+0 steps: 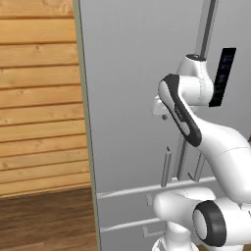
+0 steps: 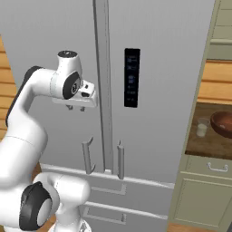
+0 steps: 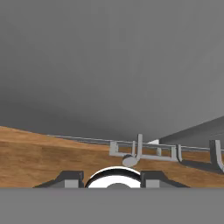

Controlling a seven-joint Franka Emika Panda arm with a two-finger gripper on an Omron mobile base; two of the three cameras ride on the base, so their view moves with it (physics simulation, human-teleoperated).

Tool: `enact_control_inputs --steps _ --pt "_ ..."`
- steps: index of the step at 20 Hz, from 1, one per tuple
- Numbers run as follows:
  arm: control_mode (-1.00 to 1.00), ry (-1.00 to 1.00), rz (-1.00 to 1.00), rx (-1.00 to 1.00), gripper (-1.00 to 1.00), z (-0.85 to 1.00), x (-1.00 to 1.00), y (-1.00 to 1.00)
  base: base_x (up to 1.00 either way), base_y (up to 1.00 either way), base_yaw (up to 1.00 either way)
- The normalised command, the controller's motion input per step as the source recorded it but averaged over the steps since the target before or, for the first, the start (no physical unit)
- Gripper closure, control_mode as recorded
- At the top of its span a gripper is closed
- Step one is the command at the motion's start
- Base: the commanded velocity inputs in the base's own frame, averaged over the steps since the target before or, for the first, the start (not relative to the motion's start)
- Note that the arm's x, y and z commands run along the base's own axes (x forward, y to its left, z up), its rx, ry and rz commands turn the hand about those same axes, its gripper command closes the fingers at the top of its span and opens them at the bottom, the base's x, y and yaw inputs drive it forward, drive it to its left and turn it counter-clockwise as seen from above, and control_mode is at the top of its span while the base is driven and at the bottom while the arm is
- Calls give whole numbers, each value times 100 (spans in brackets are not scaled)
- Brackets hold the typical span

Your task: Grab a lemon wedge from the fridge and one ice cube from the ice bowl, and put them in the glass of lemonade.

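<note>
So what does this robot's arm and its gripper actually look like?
The arm is glossy white with rounded segments, black bands and black ringed caps at the joints. The gripper is a white boxy hand with two small dark finger tips. No cables show.

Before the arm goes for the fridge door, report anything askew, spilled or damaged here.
Nothing stands out. The tall grey steel fridge has both doors shut and its drawers flush. On the counter to its right, the small clear glass of lemonade stands upright beside the reddish-brown ice bowl, with no spill visible.
</note>
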Motion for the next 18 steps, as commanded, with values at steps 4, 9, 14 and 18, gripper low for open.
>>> enact_control_inputs --steps 4,9,14,18 --pt "-100 4 0 0 -100 -2 -13 -1 0 0 0" --pt "-100 0 -2 2 -100 -17 -83 -11 0 0 0" --pt "-100 0 -3 2 -100 -25 -77 -9 0 0 0" --pt "-100 0 -4 0 -100 -13 -34 0 0 0 0"
